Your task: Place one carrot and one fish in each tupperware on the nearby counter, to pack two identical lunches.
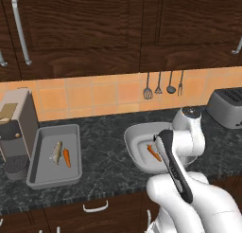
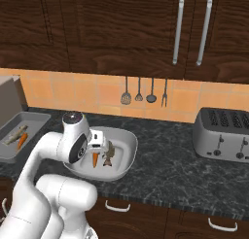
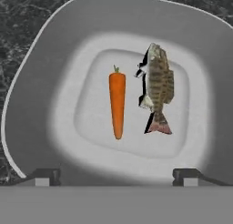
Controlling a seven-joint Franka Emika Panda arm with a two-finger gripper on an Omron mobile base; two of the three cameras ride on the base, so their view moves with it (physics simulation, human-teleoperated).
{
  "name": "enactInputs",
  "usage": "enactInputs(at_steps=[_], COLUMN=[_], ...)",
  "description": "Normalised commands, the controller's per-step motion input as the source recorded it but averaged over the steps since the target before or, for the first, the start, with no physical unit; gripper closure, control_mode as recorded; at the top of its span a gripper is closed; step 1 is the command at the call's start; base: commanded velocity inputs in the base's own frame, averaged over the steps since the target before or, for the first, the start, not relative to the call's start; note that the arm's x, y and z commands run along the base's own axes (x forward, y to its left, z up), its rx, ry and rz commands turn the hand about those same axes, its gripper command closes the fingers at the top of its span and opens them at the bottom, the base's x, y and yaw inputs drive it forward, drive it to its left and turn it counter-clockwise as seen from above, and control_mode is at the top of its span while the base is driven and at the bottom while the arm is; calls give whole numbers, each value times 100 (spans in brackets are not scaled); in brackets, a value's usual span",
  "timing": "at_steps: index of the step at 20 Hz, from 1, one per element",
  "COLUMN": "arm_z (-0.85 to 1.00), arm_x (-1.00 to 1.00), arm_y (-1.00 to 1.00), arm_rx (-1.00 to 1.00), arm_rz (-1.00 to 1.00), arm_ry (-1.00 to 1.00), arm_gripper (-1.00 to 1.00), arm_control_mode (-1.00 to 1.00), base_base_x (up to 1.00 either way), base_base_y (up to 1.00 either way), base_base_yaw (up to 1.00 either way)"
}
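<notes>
Hovering with gripper (image 3: 116,175) released and empty, fingertips wide apart; directly below, carrot (image 3: 117,101) and fish (image 3: 158,85) lying side by side inside bowl (image 3: 41,73), seemingly packing finished.

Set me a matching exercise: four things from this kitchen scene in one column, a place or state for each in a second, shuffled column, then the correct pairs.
Things:
1. rectangular tray
2. rounded bowl
3. toaster
4. gripper

Places or states:
A. hangs open over a carrot and a fish
B. stands on the counter at the far right
C. beside the coffee machine, with a carrot and a fish inside
D. mid-counter, under the robot's hand

Pairs: 1-C, 2-D, 3-B, 4-A
</notes>
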Motion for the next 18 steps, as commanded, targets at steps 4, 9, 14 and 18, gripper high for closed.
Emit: enactInputs(at_steps=[4,9,14,18], arm_z=[44,61,31,1], arm_x=[-76,-88,-100,-100], arm_y=[0,0,-11,-45], arm_rx=[0,0,0,0], arm_rz=[0,0,0,-1], arm_ry=[-42,-48,-42,-31], arm_gripper=[-100,-100,-100,-100], arm_control_mode=[-100,-100,-100,-100], base_base_x=[0,0,0,0], base_base_y=[0,0,0,0], base_base_yaw=[0,0,0,0])
